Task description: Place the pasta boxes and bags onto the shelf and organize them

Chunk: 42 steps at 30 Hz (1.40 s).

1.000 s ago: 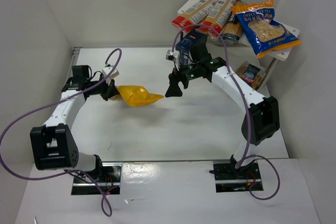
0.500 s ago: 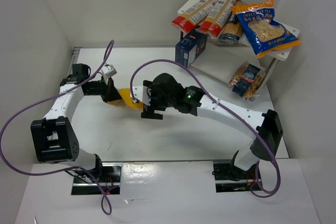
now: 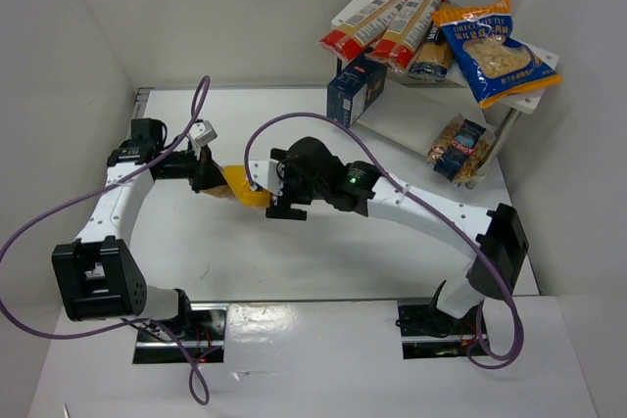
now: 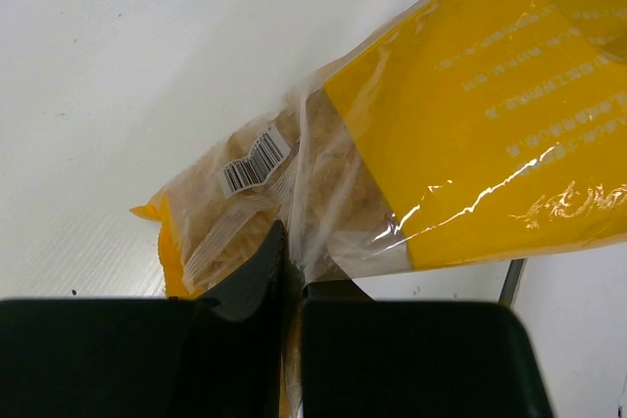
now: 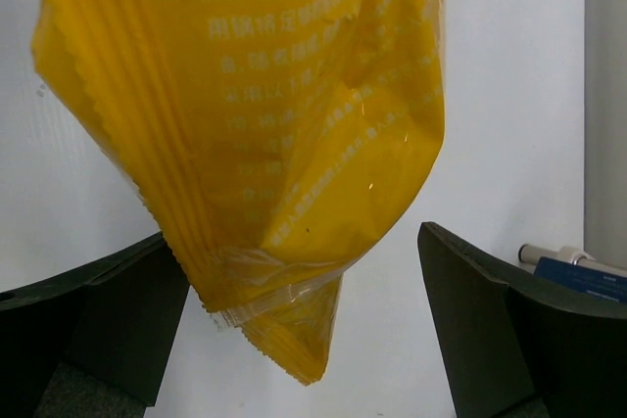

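A yellow bag hangs above the table at centre left, with my left gripper shut on its clear window end. My right gripper is open, and the bag's free crimped end hangs between its fingers without touching them. The shelf stands at the back right. Two red-and-cream boxes and a blue-and-orange bag lie on its top board. A small clear bag sits on the lower board, and a dark blue box stands at that board's left edge.
White walls close in the table on the left, back and right. The right arm stretches across the table's middle toward the left. Purple cables loop over both arms. A metal shelf leg shows at the right of the right wrist view.
The right arm swung from beside the shelf leftward and down to the yellow bag's free end, its gripper staying open. The left gripper kept its hold and barely moved.
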Motion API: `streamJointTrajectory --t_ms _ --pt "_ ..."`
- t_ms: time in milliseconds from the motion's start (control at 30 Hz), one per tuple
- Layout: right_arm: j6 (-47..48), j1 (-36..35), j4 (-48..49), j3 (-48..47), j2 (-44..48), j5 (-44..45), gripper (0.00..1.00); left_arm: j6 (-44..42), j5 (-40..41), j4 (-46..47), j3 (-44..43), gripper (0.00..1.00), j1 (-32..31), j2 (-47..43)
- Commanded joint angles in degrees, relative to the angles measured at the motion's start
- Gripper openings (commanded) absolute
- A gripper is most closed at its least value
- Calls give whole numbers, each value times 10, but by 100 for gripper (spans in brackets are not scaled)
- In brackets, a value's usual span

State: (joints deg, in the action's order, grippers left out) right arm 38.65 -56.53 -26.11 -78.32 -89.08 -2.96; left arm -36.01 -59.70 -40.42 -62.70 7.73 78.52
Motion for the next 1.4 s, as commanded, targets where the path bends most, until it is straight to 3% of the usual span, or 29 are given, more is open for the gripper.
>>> streamJointTrajectory --t_ms 0,233,800,1033,1067,1100,1133,1233,1300,1367 --pt "-23 -1 13 -40 9 -76 100 1 -104 3 -18 0 -3 -32" --pt "-41 -1 5 -60 -10 -123 100 1 -117 3 -18 0 -3 -27" --pt "-59 -1 66 -47 -79 -102 100 7 -160 3 -23 0 -3 -9" --pt "-47 10 41 -124 -147 -129 100 7 -171 -3 -23 0 -3 -4" --pt "-47 10 31 -139 -159 -142 90 7 -171 -3 -23 0 -3 -4" --pt "-47 17 2 -180 -174 -152 61 7 -171 -3 -23 0 -3 -4" --pt "-59 17 -12 -200 -204 -158 1 2 -171 -3 -23 0 -3 -4" --pt "-59 12 -63 -260 -239 -136 0 7 -162 -3 -23 0 -3 -4" --pt "-85 6 -18 -235 -233 -81 0 7 -146 -9 -23 0 2 -20" --pt "-92 -12 13 -207 -211 32 0 33 -138 5 -17 17 13 -42"
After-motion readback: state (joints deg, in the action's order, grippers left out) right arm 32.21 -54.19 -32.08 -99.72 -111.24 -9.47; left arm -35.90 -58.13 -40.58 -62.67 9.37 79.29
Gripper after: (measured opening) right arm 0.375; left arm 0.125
